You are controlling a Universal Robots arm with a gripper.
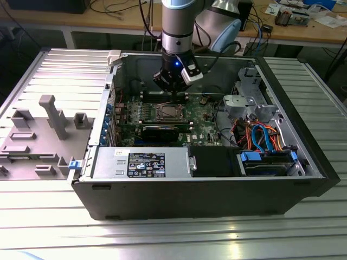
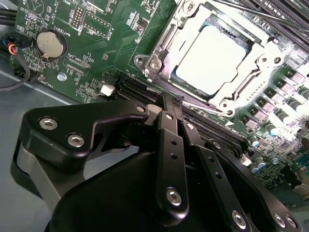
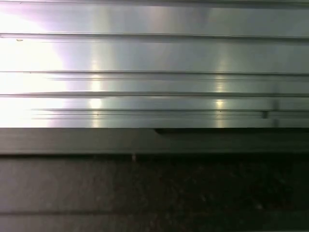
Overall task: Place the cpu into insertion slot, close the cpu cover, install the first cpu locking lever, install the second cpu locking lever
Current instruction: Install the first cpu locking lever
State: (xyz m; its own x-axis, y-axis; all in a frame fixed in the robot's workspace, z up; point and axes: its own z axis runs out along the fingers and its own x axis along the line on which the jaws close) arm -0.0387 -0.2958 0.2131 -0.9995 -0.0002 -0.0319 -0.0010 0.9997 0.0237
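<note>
Cpu (image 2: 211,59) x1 seated in insertion slot (image 2: 159,58), cpu cover (image 2: 251,48) down; pincer (image 2: 175,102) fingers together, empty, just beside slot.

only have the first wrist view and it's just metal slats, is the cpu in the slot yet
Observer: Yes. In the second wrist view the cpu sits in the insertion slot.
Operator: cover down or up
Observer: Down. The cpu cover lies flat around the chip, which shows through its window.
Operator: where's the gripper
Observer: The gripper is shut, its tips just beside the slot's edge, over the motherboard.
</note>
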